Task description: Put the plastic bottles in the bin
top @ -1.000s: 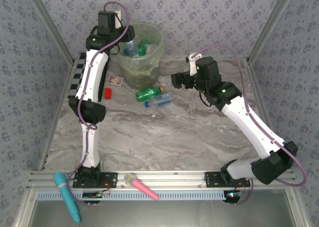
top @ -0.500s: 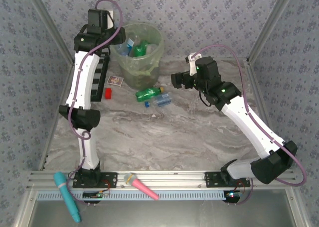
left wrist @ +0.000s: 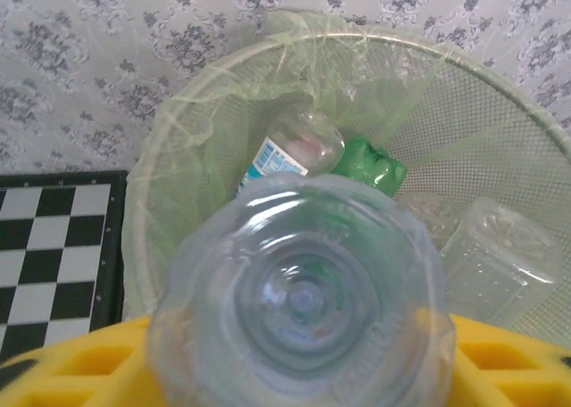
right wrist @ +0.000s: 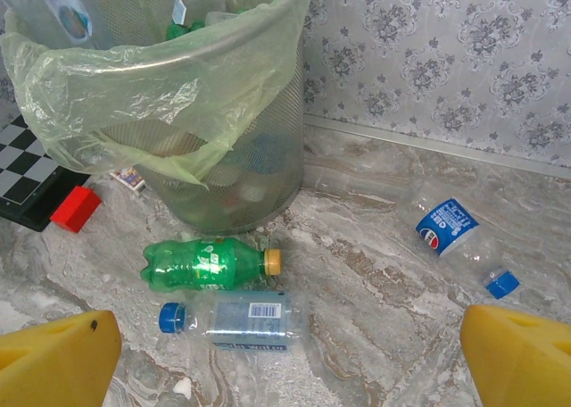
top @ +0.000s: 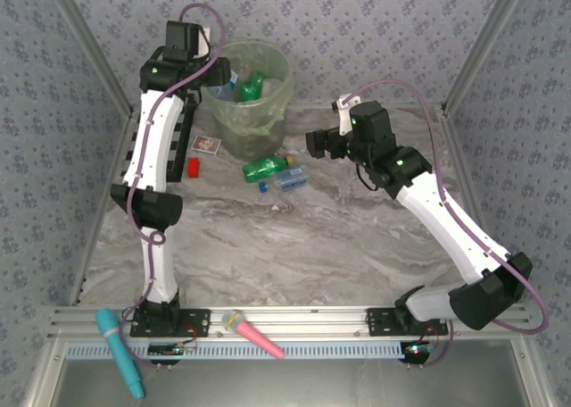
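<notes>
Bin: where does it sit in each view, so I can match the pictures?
Top external: bin at the back, left of centre.
Left wrist: bin across the upper frame, open top toward the camera.
Right wrist: bin at upper left, seen side-on.
Shared landmark: chessboard, left of the bin in every view.

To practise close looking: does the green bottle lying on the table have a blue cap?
No, the green bottle has a yellow cap; the blue cap is on the clear bottle beside it.
</notes>
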You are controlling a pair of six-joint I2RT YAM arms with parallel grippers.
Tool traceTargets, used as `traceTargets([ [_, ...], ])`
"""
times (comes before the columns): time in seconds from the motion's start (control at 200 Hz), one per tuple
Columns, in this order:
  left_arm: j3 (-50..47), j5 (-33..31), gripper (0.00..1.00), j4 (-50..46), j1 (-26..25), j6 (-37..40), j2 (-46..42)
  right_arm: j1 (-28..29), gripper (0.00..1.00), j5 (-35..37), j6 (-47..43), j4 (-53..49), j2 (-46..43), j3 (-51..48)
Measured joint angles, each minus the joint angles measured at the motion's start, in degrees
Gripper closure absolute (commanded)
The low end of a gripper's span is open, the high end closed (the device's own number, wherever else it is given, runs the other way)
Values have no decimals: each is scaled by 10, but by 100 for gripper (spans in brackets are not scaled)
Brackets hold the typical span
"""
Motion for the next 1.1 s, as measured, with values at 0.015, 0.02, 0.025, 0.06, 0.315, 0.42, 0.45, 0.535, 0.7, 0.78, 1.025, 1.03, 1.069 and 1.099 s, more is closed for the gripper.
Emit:
traceTargets([
  [0.015, 3, 2, 26, 1, 0, 0, 4, 0, 0, 0, 0, 0, 0, 0],
  [0.02, 3, 2, 26, 2, 0, -2, 5, 0, 0, 0, 0, 0, 0, 0],
  [0.025, 4, 3, 26, 2, 0, -4, 5, 0, 0, 0, 0, 0, 0, 0],
  [0.06, 8, 9, 21, 7, 0, -4, 15, 0, 0, 0, 1, 0, 0, 0],
  [0.315, 51, 58, 0, 43, 0, -27, 85, 2, 0, -4, 5, 0, 0, 0],
  [0.42, 53, 69, 0, 50, 0, -29, 85, 3, 0, -4, 7, 1, 0, -3],
  [0.45, 55, 73, 0, 55, 1, -31, 85, 3, 0, -4, 9, 1, -1, -5],
  [0.535, 56, 90, 0, 67, 1, -41, 85, 3, 1, -4, 12, 0, 0, -10],
  [0.7, 57, 117, 0, 82, 0, -57, 85, 4, 0, -4, 13, 1, 0, -10],
  [0.78, 57, 123, 0, 84, 0, -62, 85, 4, 0, -4, 13, 1, 0, -10],
  [1.025, 55, 125, 0, 75, 0, -62, 63, -13, 0, -16, 30, 1, 3, -13],
  [1.03, 54, 125, 0, 75, 0, -62, 62, -15, 0, -17, 31, 1, 3, -13],
  [1.069, 49, 125, 0, 73, 0, -62, 51, -25, 0, -20, 36, 2, 6, -13],
  [1.099, 43, 125, 0, 71, 0, -62, 40, -35, 0, -23, 42, 4, 11, -13],
])
